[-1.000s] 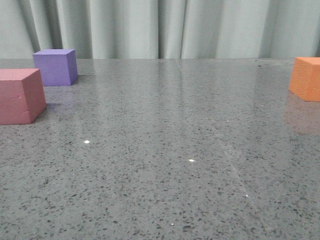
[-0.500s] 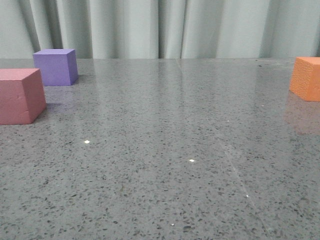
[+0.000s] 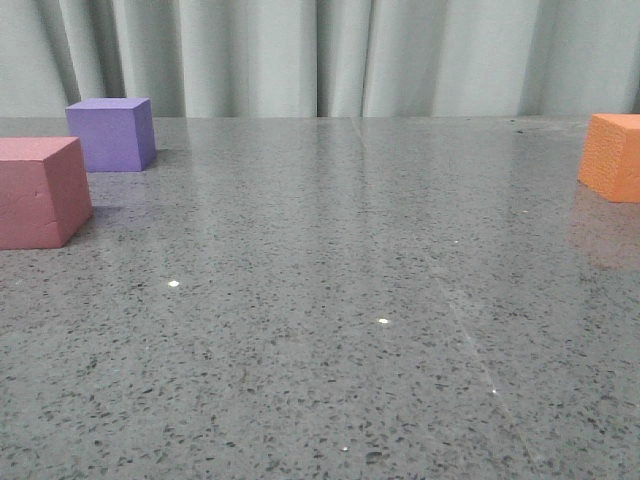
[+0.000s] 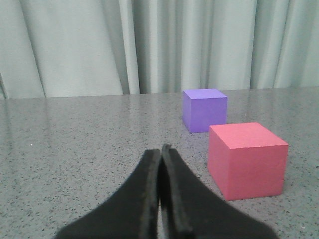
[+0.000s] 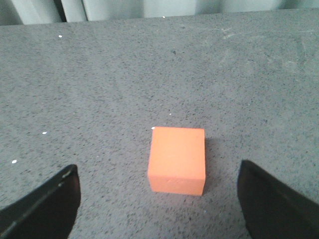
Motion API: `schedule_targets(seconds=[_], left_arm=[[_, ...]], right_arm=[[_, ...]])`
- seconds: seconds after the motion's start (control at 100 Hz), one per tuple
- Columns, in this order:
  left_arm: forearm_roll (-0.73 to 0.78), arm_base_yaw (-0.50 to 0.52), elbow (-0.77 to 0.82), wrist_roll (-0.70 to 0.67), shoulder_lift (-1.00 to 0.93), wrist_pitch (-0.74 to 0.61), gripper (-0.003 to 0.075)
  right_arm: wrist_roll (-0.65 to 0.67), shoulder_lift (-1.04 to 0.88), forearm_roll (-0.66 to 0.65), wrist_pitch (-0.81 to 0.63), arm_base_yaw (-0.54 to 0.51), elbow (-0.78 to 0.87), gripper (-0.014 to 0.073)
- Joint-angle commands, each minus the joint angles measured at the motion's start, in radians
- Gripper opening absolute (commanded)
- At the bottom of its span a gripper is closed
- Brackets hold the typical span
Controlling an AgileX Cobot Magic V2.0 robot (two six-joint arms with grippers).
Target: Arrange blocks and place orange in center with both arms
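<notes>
Table (image 3: 330, 300): grey speckled stone-look top, glossy, with a pale pleated curtain (image 3: 300, 55) hanging behind its far edge; both named in the front view.
Pink cube (image 3: 40, 192): matte foam; stands flat at the left edge of the front view, partly cut off by the frame; nearest of the three on that side; also seen from the left wrist (image 4: 247, 160), close ahead of the fingers and off to one side.
Purple cube (image 3: 112, 134): matte foam; stands flat behind the pink cube, further back toward the curtain; apart from it, not touching; seen from the left wrist too (image 4: 205, 109).
Orange cube (image 3: 611, 156): bright foam; stands flat at the far right of the table, cut off by the frame edge; well apart from the other two cubes; the middle of the table lies between them.
Left gripper (image 4: 161, 152): black fingers pressed together, tip to tip; nothing between them; low over the table, short of the pink cube.
Right gripper (image 5: 158, 199): black fingers spread wide; nothing held; the orange cube (image 5: 177, 160) sits on the table ahead of and below the two fingers, touching neither.
</notes>
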Motion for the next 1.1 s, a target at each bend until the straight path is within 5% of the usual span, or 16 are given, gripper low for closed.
schedule_targets(seconds=[0.0,0.48,1.09], left_arm=[[-0.006,0.001,0.055,-0.002,-0.033,-0.083,-0.0019],[-0.006,0.001,0.055,-0.002,-0.033,-0.083,-0.0019],[-0.006,0.001,0.055,-0.002,-0.033,-0.083,-0.0019]], right_arm=[[-0.007,0.054,-0.027,-0.052,-0.002,-0.079,0.0635],[-0.007,0.341,-0.063,-0.014,-0.002,-0.189,0.0635],[-0.007,0.473,-0.079,-0.013,-0.002,-0.189,0.0635]])
